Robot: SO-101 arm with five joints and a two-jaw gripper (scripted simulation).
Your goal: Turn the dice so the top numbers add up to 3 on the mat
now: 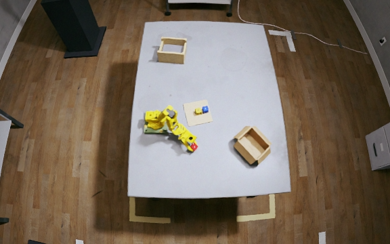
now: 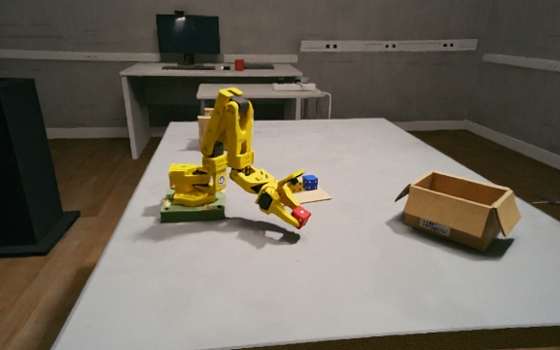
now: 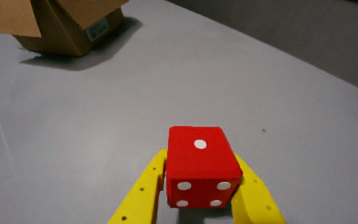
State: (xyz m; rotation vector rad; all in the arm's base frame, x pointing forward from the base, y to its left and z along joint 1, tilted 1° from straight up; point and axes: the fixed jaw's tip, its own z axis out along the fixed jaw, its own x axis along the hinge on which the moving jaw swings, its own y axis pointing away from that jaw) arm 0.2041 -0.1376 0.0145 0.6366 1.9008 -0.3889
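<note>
One red die (image 1: pixel 194 146) (image 2: pixel 301 217) (image 3: pixel 200 162), held by my gripper (image 1: pixel 192 146) (image 2: pixel 296 216) (image 3: pixel 200 175): jaws partly open, closed on opposite sides of it, one-pip and four-pip faces toward my wrist view; carried tilted above the table (image 1: pixel 215 176) (image 2: pixel 280 292) (image 3: pixel 80 115), off the mat (image 1: pixel 195 119) (image 2: pixel 316 195). One yellow die (image 1: pixel 198 111) (image 2: pixel 296 186) and one blue die (image 1: pixel 205 109) (image 2: pixel 310 182), side by side on the mat.
</note>
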